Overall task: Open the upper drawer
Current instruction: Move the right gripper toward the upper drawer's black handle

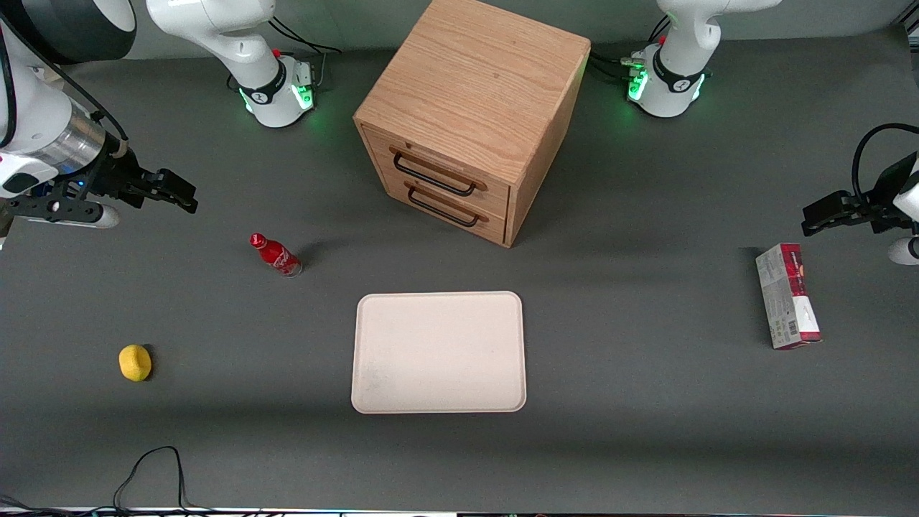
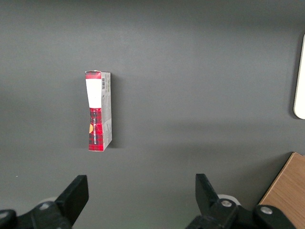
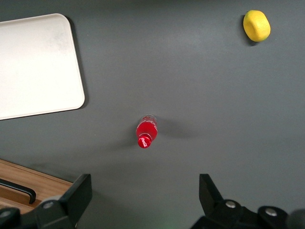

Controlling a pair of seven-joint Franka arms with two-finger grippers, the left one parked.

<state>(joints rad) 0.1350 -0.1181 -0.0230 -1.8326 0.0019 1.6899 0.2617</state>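
The oak cabinet (image 1: 477, 108) stands at the back middle of the table. Its upper drawer (image 1: 438, 170) is shut, with a long thin black wire handle (image 1: 433, 175); the bottom drawer (image 1: 446, 207) sits just below it. My gripper (image 1: 176, 192) hangs open and empty above the table toward the working arm's end, well away from the cabinet. In the right wrist view the gripper (image 3: 145, 193) has its fingers wide apart over bare table, with a corner of the cabinet and a black handle (image 3: 19, 188) showing.
A red bottle (image 1: 275, 255) stands between my gripper and the cabinet, also in the right wrist view (image 3: 146, 130). A beige tray (image 1: 439, 352) lies in front of the cabinet. A yellow lemon (image 1: 135, 362) lies near the front. A red and grey box (image 1: 787, 296) lies toward the parked arm's end.
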